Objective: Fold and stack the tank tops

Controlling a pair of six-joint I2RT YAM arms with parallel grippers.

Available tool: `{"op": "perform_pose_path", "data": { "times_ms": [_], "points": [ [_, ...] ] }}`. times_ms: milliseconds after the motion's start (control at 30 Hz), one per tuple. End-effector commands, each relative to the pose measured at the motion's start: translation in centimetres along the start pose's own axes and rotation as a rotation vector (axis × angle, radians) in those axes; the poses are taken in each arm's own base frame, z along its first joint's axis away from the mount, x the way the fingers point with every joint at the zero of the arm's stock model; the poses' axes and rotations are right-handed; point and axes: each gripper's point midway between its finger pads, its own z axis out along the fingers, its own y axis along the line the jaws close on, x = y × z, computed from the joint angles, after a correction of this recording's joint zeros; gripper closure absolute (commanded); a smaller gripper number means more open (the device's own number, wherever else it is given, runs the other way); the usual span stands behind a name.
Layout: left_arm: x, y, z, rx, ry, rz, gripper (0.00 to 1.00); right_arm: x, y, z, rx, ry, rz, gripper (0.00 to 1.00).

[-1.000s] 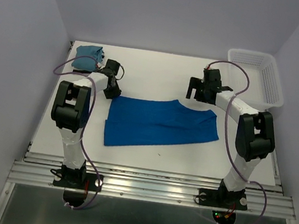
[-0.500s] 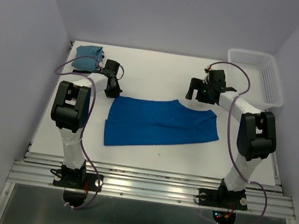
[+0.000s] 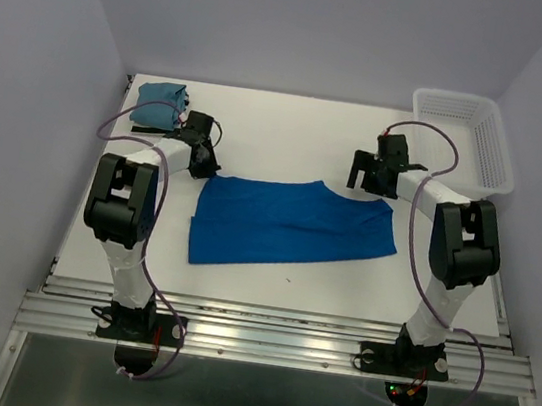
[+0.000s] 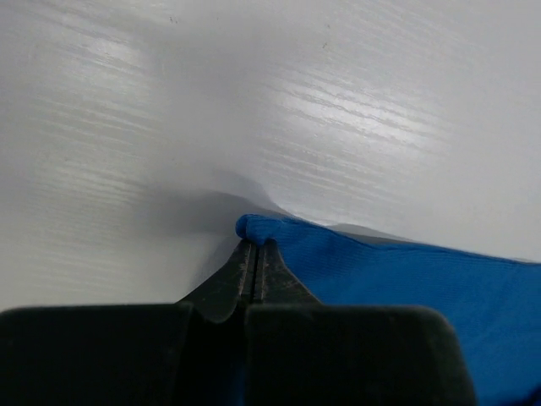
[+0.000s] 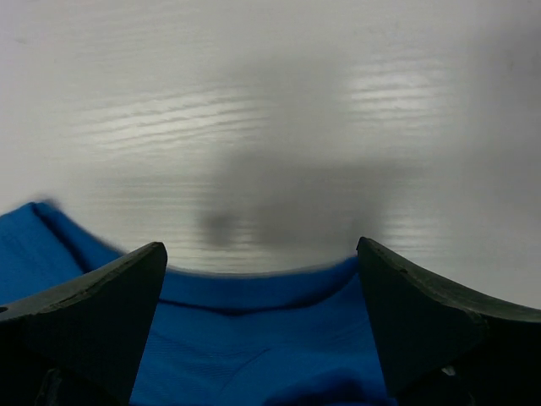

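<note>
A royal blue tank top [image 3: 288, 228] lies spread flat in the middle of the white table [image 3: 292, 125]. My left gripper [image 3: 206, 166] is shut on its far left corner; in the left wrist view the blue cloth [image 4: 372, 271] bunches at my closed fingertips [image 4: 254, 244]. My right gripper [image 3: 367, 181] is open over the top's far right edge; the right wrist view shows blue cloth [image 5: 254, 338] between my spread fingers [image 5: 110, 296]. A folded teal tank top [image 3: 159, 103] sits at the far left corner. The striped top is out of view.
A white plastic lattice basket [image 3: 467, 140] stands at the far right corner. Grey walls close in the table on the left, back and right. A metal rail [image 3: 272, 340] runs along the near edge by the arm bases.
My right gripper has swung down and right toward the royal blue top's far right edge. My left gripper has stayed at the far left corner, shifting slightly.
</note>
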Motion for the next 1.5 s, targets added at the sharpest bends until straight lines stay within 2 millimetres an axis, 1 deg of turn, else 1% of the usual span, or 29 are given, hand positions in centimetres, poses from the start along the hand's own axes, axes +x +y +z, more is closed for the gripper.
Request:
{"op": "perform_pose_path", "data": {
  "times_ms": [0, 33, 133, 167, 267, 333, 400, 433, 467, 500, 533, 633, 667, 700, 733, 800, 833, 867, 900, 1000, 1033, 1067, 1167, 1200, 1300, 1333, 1400, 1433, 1467],
  "points": [
    [-2.4, -2.3, -3.0, 0.128, -0.109, 0.047, 1.00, -0.8, -2.9, -1.1, 0.076, -0.033, 0.049, 0.01],
    [-2.4, -2.4, -3.2, 0.138, -0.114, 0.051, 1.00, -0.6, -2.7, -1.0, 0.067, -0.027, 0.040, 0.01],
    [-2.8, -2.6, -3.7, 0.148, -0.128, 0.066, 1.00, -1.0, -0.7, -0.8, -0.051, -0.012, -0.004, 0.03],
    [-2.9, -2.6, -3.9, 0.148, -0.131, 0.067, 1.00, -1.1, 0.8, -1.0, -0.133, 0.000, -0.012, 0.03],
    [-3.1, -2.8, -4.8, 0.169, -0.150, 0.071, 1.00, -1.7, 1.5, -1.1, -0.167, -0.014, -0.017, 0.03],
    [-2.7, -3.1, -5.1, 0.195, -0.152, 0.082, 1.00, -2.4, 2.1, -1.4, -0.200, -0.031, -0.023, 0.03],
    [-2.7, -3.2, -5.6, 0.211, -0.164, 0.094, 1.00, -2.7, 4.7, -1.9, -0.294, -0.045, -0.066, 0.03],
    [-2.6, -3.3, -5.7, 0.218, -0.166, 0.099, 1.00, -2.9, 5.2, -2.0, -0.317, -0.049, -0.072, 0.03],
    [-2.5, -3.2, -5.9, 0.221, -0.166, 0.101, 1.00, -2.6, 6.8, -2.2, -0.362, -0.044, -0.094, 0.03],
    [-2.4, -3.2, -5.9, 0.224, -0.165, 0.106, 1.00, -2.8, 7.0, -2.1, -0.368, -0.048, -0.095, 0.03],
    [-2.3, -3.3, -6.0, 0.232, -0.166, 0.111, 1.00, -3.0, 8.2, -1.9, -0.385, -0.053, -0.114, 0.03],
    [-2.0, -3.3, -6.0, 0.233, -0.160, 0.114, 1.00, -3.0, 9.9, -1.3, -0.400, -0.049, -0.146, 0.03],
    [-1.8, -3.2, -5.9, 0.230, -0.158, 0.115, 1.00, -3.2, 10.5, -0.7, -0.406, -0.048, -0.158, 0.04],
    [-1.8, -3.1, -5.9, 0.229, -0.157, 0.118, 1.00, -3.1, 11.0, -0.3, -0.407, -0.042, -0.164, 0.04],
    [-1.8, -3.0, -5.9, 0.227, -0.159, 0.118, 1.00, -2.5, 11.8, -0.2, -0.411, -0.024, -0.190, 0.05],
    [-1.7, -3.0, -6.0, 0.226, -0.161, 0.119, 1.00, -2.6, 12.7, 0.6, -0.401, -0.021, -0.213, 0.07],
    [-1.7, -3.0, -6.0, 0.225, -0.163, 0.121, 1.00, -2.5, 12.6, 1.0, -0.394, -0.017, -0.213, 0.07],
    [-1.7, -3.0, -6.1, 0.225, -0.165, 0.121, 1.00, -2.5, 13.0, 1.2, -0.379, -0.020, -0.222, 0.08],
    [-1.7, -3.0, -6.1, 0.226, -0.166, 0.121, 1.00, -1.8, 13.2, 1.9, -0.367, 0.000, -0.222, 0.15],
    [-1.6, -2.9, -6.1, 0.225, -0.167, 0.120, 1.00, -1.1, 12.4, 2.8, -0.321, 0.019, -0.207, 0.27],
    [-1.6, -2.8, -6.2, 0.222, -0.168, 0.119, 1.00, -0.8, 12.3, 2.9, -0.316, 0.026, -0.204, 0.28],
    [-1.5, -2.7, -6.1, 0.220, -0.166, 0.121, 1.00, -0.3, 12.6, 2.9, -0.323, 0.035, -0.210, 0.31],
    [-1.5, -2.6, -6.4, 0.217, -0.174, 0.118, 1.00, 0.6, 13.0, 2.4, -0.365, 0.055, -0.205, 0.51],
    [-1.3, -2.5, -6.3, 0.215, -0.173, 0.117, 1.00, 1.0, 13.5, 2.3, -0.376, 0.058, -0.212, 0.62],
    [-1.4, -2.5, -6.6, 0.224, -0.184, 0.114, 1.00, 1.1, 13.7, 2.0, -0.397, 0.055, -0.213, 0.72],
    [-1.2, -2.5, -6.5, 0.228, -0.182, 0.118, 1.00, 1.1, 13.8, 2.0, -0.402, 0.054, -0.219, 0.80],
    [-1.2, -2.4, -6.7, 0.225, -0.185, 0.114, 1.00, 1.0, 14.2, 1.7, -0.426, 0.054, -0.227, 0.88],
    [-1.2, -2.3, -6.7, 0.223, -0.188, 0.113, 1.00, 0.8, 14.4, 1.5, -0.438, 0.045, -0.230, 0.95],
    [-1.2, -2.3, -6.8, 0.221, -0.190, 0.107, 1.00, 0.7, 14.5, 1.3, -0.449, 0.042, -0.231, 0.99]
  ]
}}
